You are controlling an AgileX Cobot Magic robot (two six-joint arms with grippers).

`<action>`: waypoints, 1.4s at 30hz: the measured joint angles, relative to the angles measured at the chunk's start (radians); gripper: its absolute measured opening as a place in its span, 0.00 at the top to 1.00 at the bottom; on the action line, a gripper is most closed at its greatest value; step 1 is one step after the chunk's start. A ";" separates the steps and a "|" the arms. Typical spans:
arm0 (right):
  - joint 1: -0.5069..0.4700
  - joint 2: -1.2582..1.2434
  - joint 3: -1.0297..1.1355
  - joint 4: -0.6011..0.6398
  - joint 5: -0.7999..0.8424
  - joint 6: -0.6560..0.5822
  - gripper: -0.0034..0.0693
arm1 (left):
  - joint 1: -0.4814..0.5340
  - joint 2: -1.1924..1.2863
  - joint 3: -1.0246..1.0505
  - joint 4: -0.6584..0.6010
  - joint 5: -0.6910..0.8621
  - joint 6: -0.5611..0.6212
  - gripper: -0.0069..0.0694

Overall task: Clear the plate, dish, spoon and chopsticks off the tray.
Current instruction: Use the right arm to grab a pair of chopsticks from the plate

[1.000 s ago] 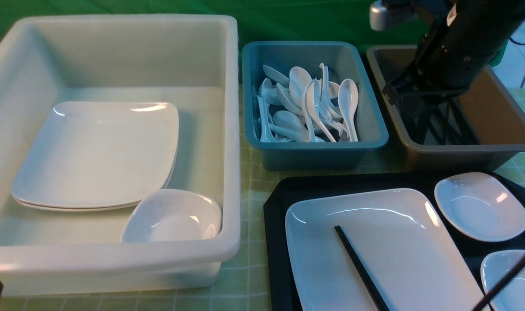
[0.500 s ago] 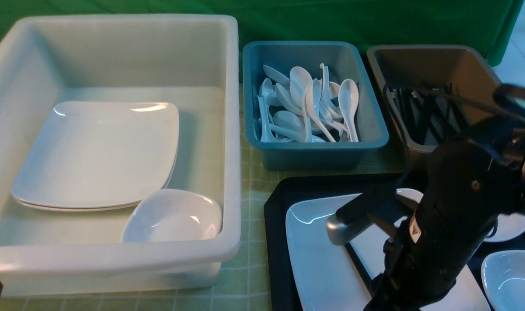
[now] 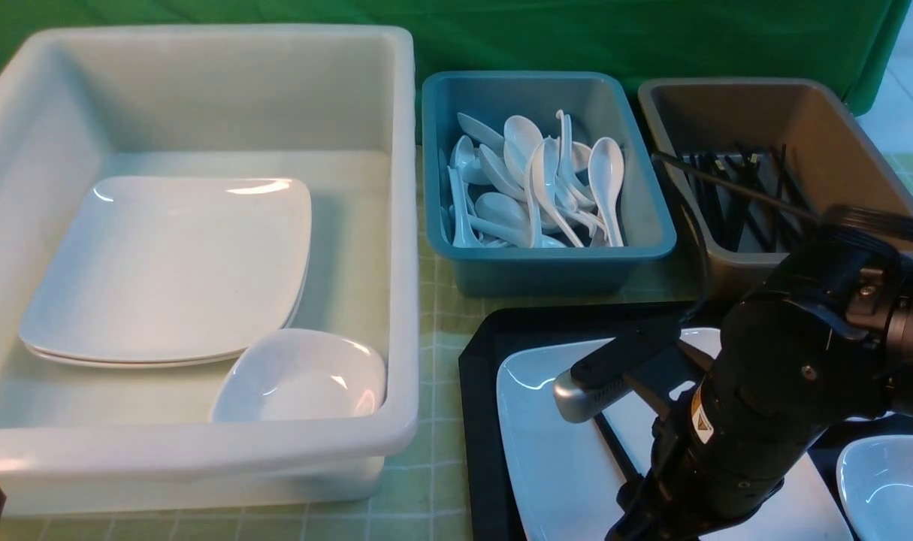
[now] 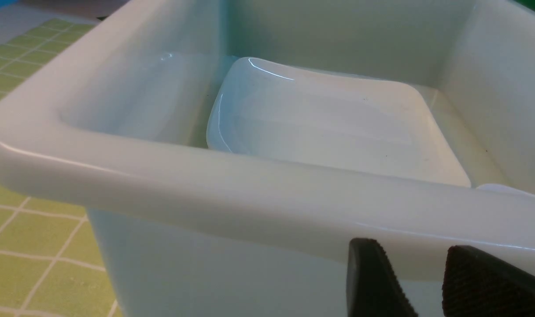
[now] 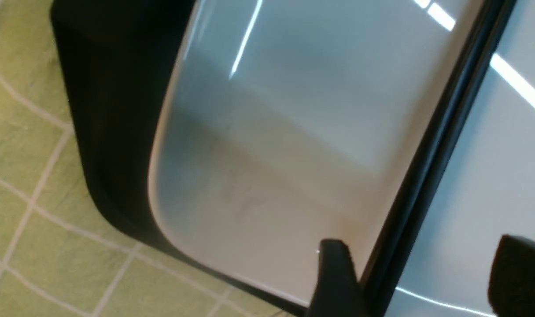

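Two chopsticks are noted lying on the single plate (image 3: 554, 451), which sits in the tray (image 3: 482, 391). The right claw (image 5: 423, 264) is spread astride those chopsticks. The left claw (image 4: 426, 268) is parted and empty beside the white tub (image 4: 205, 185), wherein two stacked plates (image 3: 163, 263) are counted.

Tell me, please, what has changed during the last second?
The right arm swung from above the brown bin back and down over the plate. Its pincer stands open astride the chopsticks lying there, holding nothing. The tub, spoon bin, tray and left pincer stayed put.
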 joint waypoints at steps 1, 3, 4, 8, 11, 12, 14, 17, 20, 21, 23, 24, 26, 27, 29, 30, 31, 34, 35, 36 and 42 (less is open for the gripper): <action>0.000 0.000 0.000 0.000 0.000 0.008 0.35 | 0.000 0.000 0.000 0.000 0.000 0.000 0.62; 0.000 0.000 0.000 0.000 0.000 0.017 0.35 | 0.000 0.000 0.000 0.000 0.000 0.000 0.62; 0.000 0.000 0.000 0.000 0.000 0.020 0.35 | 0.000 0.000 0.000 0.000 0.000 0.000 0.62; 0.000 0.006 0.000 -0.005 -0.013 0.029 0.35 | 0.000 0.000 0.000 0.000 0.000 0.000 0.62; 0.000 0.026 0.000 -0.005 -0.016 0.030 0.35 | 0.000 0.000 0.000 0.000 0.000 0.000 0.62; 0.000 0.038 0.000 -0.005 -0.018 0.031 0.35 | 0.000 0.000 0.000 0.000 0.000 0.000 0.62; 0.000 0.065 0.000 -0.006 -0.021 0.031 0.35 | 0.000 0.000 0.000 0.000 0.000 0.000 0.62; 0.000 0.103 0.000 -0.007 -0.031 0.031 0.35 | 0.000 0.000 0.000 0.000 0.000 0.000 0.62; 0.000 0.131 0.000 -0.008 -0.039 0.031 0.35 | 0.000 0.000 0.000 0.000 0.000 0.000 0.62; 0.000 0.138 0.000 -0.008 -0.042 0.031 0.35 | 0.000 0.000 0.000 0.000 0.000 0.000 0.62; 0.000 0.145 0.000 -0.008 -0.043 0.031 0.35 | 0.000 0.000 0.000 0.000 0.000 0.000 0.62; 0.000 0.149 0.000 -0.008 -0.043 0.031 0.35 | 0.000 0.000 0.000 0.000 0.000 0.000 0.62; 0.000 0.152 0.000 -0.008 -0.043 0.031 0.35 | 0.000 0.000 0.000 0.000 0.000 0.000 0.62; 0.000 0.153 0.000 -0.008 -0.043 0.032 0.35 | 0.000 0.000 0.000 0.000 0.000 0.000 0.62; 0.000 0.153 0.000 -0.008 -0.043 0.033 0.35 | 0.000 0.000 0.000 0.000 0.000 0.000 0.62; 0.000 0.153 0.000 -0.008 -0.043 0.036 0.35 | 0.000 0.000 0.000 0.000 0.000 0.000 0.62; 0.000 0.153 0.000 -0.008 -0.043 0.036 0.35 | 0.000 0.000 0.000 0.000 0.000 0.000 0.62; 0.000 0.153 0.000 -0.007 -0.043 0.036 0.35 | 0.000 0.000 0.000 0.000 0.000 0.000 0.62; 0.000 0.153 0.000 -0.007 -0.043 0.037 0.35 | 0.000 0.000 0.000 0.000 0.000 0.000 0.62; 0.000 0.153 0.000 -0.007 -0.043 0.037 0.35 | 0.000 0.000 0.000 0.000 0.000 0.000 0.62; 0.000 0.153 0.000 -0.007 -0.043 0.065 0.35 | 0.000 0.000 0.000 0.000 0.000 0.000 0.62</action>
